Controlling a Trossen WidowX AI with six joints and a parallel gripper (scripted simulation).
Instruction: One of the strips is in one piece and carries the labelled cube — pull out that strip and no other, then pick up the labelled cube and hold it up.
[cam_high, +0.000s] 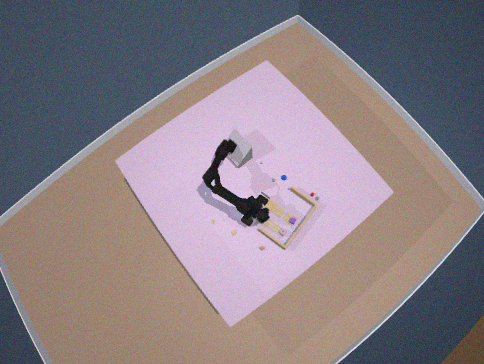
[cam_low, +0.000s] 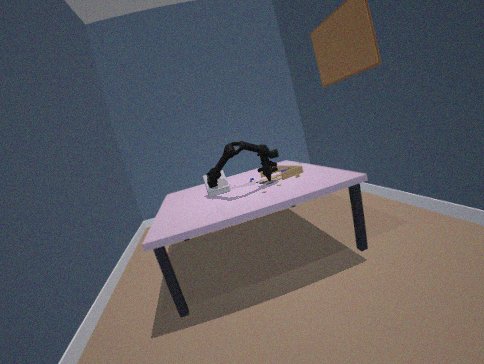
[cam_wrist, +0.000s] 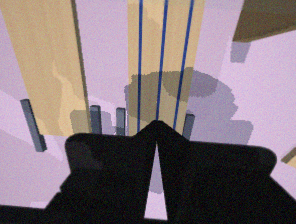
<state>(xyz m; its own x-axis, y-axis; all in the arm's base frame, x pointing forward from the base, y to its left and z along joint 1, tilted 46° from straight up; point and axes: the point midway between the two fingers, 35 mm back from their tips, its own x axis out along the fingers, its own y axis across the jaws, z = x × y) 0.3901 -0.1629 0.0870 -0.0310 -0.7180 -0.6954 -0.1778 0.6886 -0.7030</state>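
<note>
A wooden strip with three blue lengthwise lines (cam_wrist: 163, 45) (cam_high: 272, 227) runs unbroken in the visible part to a pink cube (cam_high: 283, 231) with a dark mark on top. A plain wider strip (cam_wrist: 50, 65) (cam_high: 275, 208) lies beside it, with a gap before a short wooden piece under a purple cube (cam_high: 293, 220). My gripper (cam_wrist: 157, 124) (cam_low: 270, 179) (cam_high: 256, 213) is shut and empty, pointing down over the near end of the lined strip. Whether the tips touch it cannot be told. The arm hides the near ends in the top view.
A low wooden wall (cam_high: 302, 225) (cam_low: 293, 173) surrounds the far ends on three sides. Dark upright pegs (cam_wrist: 34, 126) (cam_wrist: 96, 120) (cam_wrist: 189, 126) stand by the near ends. A blue ball (cam_high: 284, 177), a red piece (cam_high: 312, 194) and several small bits lie outside the wall.
</note>
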